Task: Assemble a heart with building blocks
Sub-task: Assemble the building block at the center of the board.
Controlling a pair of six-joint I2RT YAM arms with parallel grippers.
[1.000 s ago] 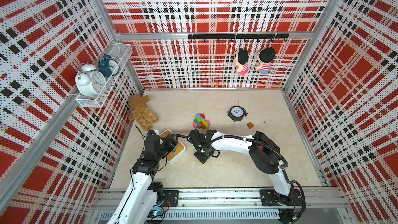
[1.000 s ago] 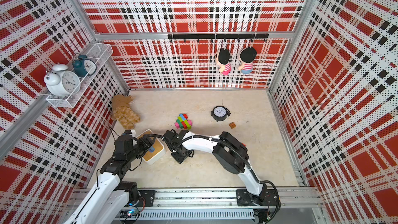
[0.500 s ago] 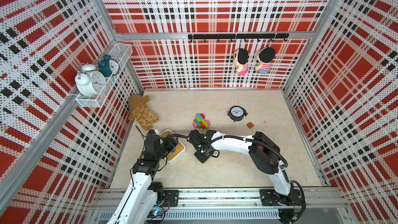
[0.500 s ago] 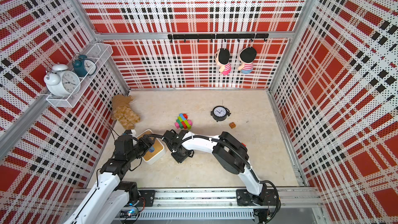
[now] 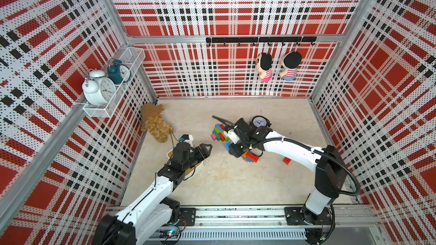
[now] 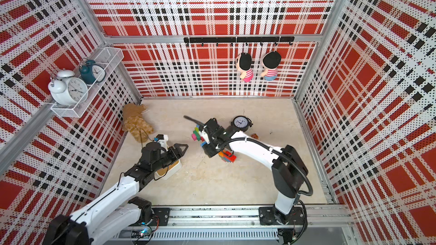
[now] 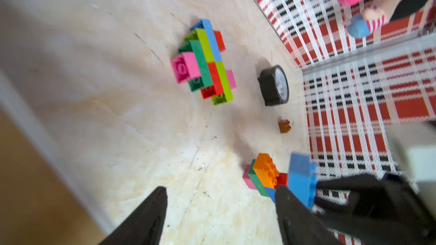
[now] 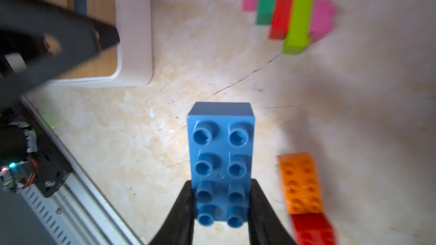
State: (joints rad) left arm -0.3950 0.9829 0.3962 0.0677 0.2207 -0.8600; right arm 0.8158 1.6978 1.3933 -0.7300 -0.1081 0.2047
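Note:
My right gripper (image 8: 221, 183) is shut on a blue eight-stud block (image 8: 221, 149), gripping its near end by the long sides. In both top views this gripper (image 5: 232, 148) (image 6: 207, 147) hovers between the partly built multicoloured block assembly (image 5: 219, 133) (image 6: 197, 134) (image 7: 205, 62) and a small loose pile of blocks (image 5: 250, 157) (image 6: 227, 156) (image 7: 264, 175). My left gripper (image 7: 220, 192) (image 5: 207, 148) is open and holds nothing, over the floor beside the white tray (image 5: 197, 169). The held blue block (image 7: 300, 180) shows in the left wrist view.
A black clock (image 5: 259, 122) (image 7: 274, 86) lies behind the right arm. A brown block (image 6: 254, 135) (image 7: 284, 126) and a red block (image 5: 287, 160) lie apart on the floor. A plush toy (image 5: 155, 126) lies at the back left. Walls enclose three sides.
My right gripper has shut on the blue block and drawn back from beside the tray toward the assembly, uncovering the loose pile. My left gripper has reached out toward the middle.

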